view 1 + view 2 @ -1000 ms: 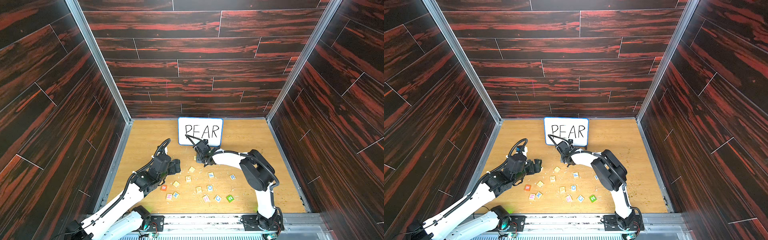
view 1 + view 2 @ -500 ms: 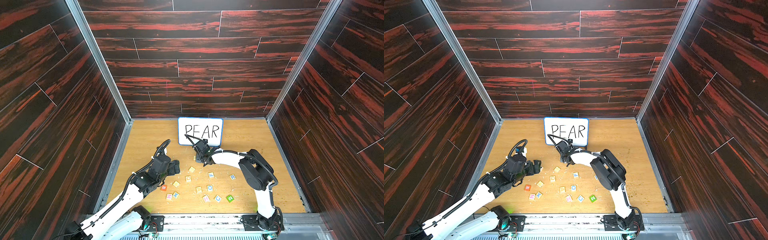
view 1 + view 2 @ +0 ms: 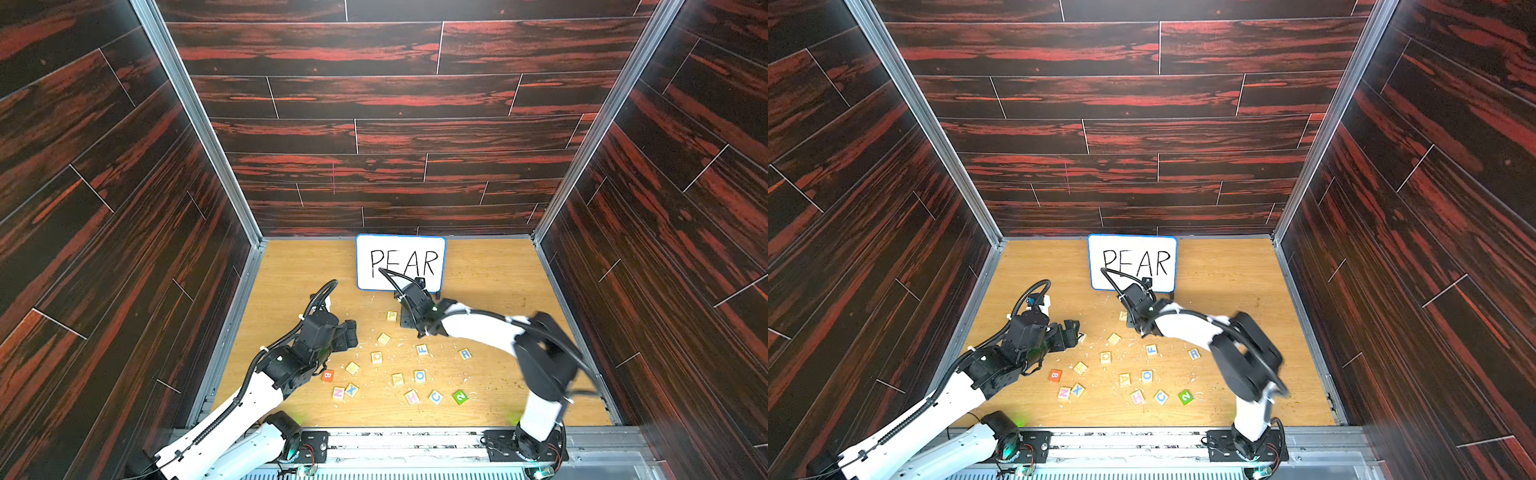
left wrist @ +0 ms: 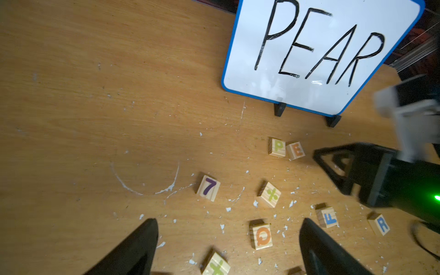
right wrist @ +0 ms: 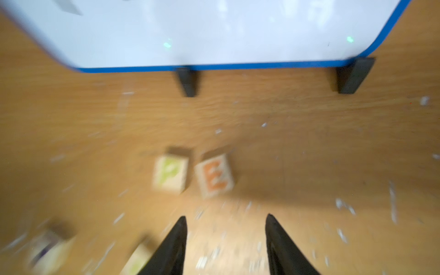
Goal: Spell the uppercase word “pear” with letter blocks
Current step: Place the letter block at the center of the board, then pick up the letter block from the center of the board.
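On the left, we see the left gripper (image 4: 229,221) hovering above the wooden table (image 3: 291,270). Its jaws are spread wide and nothing is between them. Loose cubes lie on the table below it, among them a 7 block (image 4: 209,188) and a Q block (image 4: 261,235).

Toward the middle, the whiteboard (image 3: 401,262) reading PEAR stands at the back of the table. In front of its feet we find the P block (image 4: 277,147), with the E block (image 4: 296,150) just to its right. The two sit side by side, the E turned slightly askew; we cannot tell whether their edges touch.

Next comes the right gripper (image 5: 226,216), its jaws parted and empty. Its fingertips are near the E but clear of it, though its wrist view is blurred.

Closer to the robot's base, among the scattered cubes, we spot the A block (image 3: 397,379) lying flat just beside an O block (image 3: 419,376). Farther right sits the R block (image 3: 465,354), well apart from the P and E pair. The green 2 block (image 3: 460,397) lies nearer the base.
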`<action>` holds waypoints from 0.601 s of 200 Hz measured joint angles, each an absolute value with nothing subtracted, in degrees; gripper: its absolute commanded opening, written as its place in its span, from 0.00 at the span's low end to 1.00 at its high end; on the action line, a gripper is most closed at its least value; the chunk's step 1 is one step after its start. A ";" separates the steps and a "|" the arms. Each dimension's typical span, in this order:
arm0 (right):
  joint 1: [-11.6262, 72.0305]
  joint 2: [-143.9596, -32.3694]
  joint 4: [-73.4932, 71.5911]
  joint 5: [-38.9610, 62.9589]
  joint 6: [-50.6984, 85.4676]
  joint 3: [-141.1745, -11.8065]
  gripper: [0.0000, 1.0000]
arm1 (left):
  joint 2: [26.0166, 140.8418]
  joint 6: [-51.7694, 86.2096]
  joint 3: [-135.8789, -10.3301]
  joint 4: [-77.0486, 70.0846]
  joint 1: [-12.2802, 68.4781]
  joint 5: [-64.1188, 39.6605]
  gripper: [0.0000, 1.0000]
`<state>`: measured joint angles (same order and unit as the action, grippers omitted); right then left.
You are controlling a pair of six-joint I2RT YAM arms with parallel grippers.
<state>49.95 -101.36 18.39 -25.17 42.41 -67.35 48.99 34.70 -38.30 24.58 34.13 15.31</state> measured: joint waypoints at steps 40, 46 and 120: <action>58.39 -96.09 19.99 -23.44 43.90 -62.00 0.54 | 46.24 34.81 -38.30 26.98 34.13 16.53 0.95; 59.37 -96.05 20.16 -22.70 44.31 -61.43 0.54 | 45.78 34.98 -38.30 27.22 34.13 16.56 0.95; 68.34 -99.48 24.32 -19.00 48.86 -62.50 0.54 | 38.46 37.89 -36.03 30.28 34.13 15.42 0.95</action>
<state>68.34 -99.48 24.32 -19.00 48.86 -62.50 38.46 37.89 -36.03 30.28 34.13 15.42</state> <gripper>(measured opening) 0.542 0.953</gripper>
